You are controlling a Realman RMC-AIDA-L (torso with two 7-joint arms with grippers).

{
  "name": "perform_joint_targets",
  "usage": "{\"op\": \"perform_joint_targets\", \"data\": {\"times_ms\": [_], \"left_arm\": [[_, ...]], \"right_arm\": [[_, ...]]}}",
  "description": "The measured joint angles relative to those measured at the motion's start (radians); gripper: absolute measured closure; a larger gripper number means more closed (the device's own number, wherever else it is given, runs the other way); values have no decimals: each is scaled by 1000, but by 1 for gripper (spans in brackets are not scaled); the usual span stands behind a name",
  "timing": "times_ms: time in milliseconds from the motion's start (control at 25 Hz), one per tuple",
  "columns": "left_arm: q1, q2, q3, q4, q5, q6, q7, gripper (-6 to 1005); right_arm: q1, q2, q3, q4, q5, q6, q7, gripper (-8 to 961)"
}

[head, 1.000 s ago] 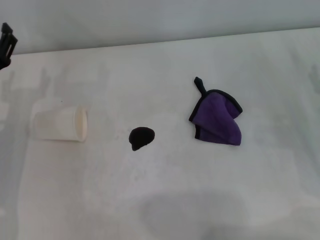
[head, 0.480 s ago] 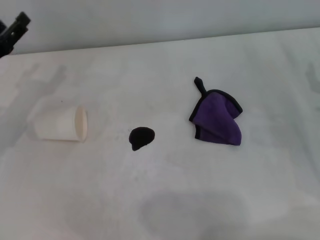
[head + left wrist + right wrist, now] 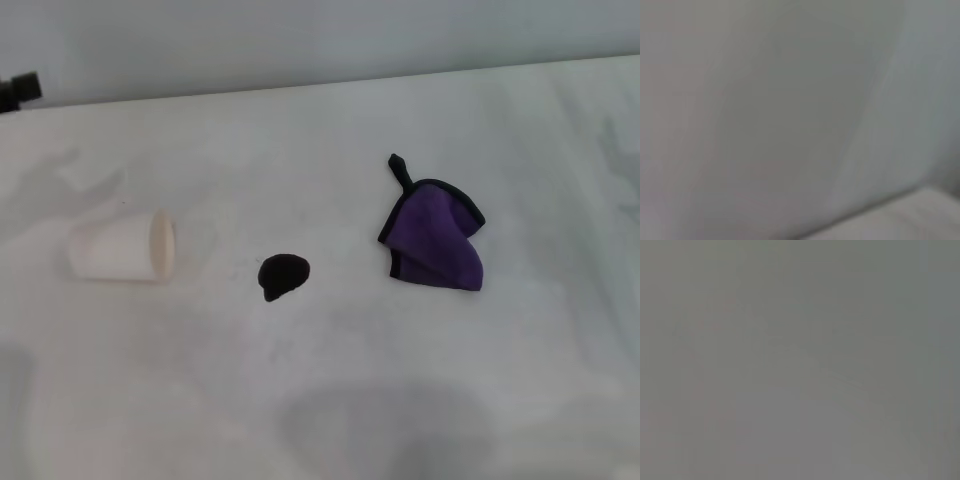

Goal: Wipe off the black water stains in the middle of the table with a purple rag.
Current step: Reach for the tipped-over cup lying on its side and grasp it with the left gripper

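The purple rag (image 3: 437,238) lies crumpled right of the black stain (image 3: 283,275) at mid-surface (image 3: 330,400), soft and light, best pinched at its bunched fold, while my left gripper (image 3: 20,88) at the far left corner has its fingers apart, and my right is out of sight.

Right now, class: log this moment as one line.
stain: unwiped | purple rag: untouched, right of it | cup: on its side | left gripper: far-left edge | right gripper: unseen

white table (image 3: 330,400), tipped cup (image 3: 125,246), black stain (image 3: 283,274), purple rag (image 3: 437,238)
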Motion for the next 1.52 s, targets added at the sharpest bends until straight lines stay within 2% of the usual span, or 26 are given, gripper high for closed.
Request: {"op": "perform_joint_targets", "data": {"times_ms": [240, 440, 520, 600, 640, 760, 800, 840, 920, 1120, 1520], "left_arm": [[-158, 35, 1, -77, 338, 33, 20, 122], [-309, 37, 1, -86, 616, 52, 98, 122], [-359, 25, 1, -99, 716, 51, 139, 122], [-404, -1, 1, -131, 793, 46, 188, 122], [-428, -19, 1, -152, 827, 40, 221, 122], [-490, -100, 1, -231, 910, -12, 318, 122], [-499, -115, 1, -249, 919, -26, 328, 122], [-518, -144, 1, -280, 941, -60, 350, 122], [-540, -169, 2, -290, 979, -89, 373, 122], [-565, -169, 2, -128, 1095, -128, 340, 123], [-550, -171, 1, -21, 1150, -244, 333, 122]], "right_arm": [[4, -1, 3, -7, 5, -21, 1, 130], [4, -3, 3, -9, 6, -25, 2, 130], [5, -3, 3, -10, 6, -25, 4, 130], [6, -3, 4, -9, 6, -26, 4, 130], [7, -3, 5, -10, 6, -26, 4, 130], [4, -2, 6, -10, 7, -33, 7, 130], [2, -2, 6, -10, 8, -35, 7, 130], [1, -2, 6, -9, 8, -36, 7, 130], [0, -2, 7, -6, 11, -39, 7, 130], [-1, -1, 38, 4, 12, -48, 8, 130], [9, 0, 46, 5, 12, -76, 10, 130]]}}
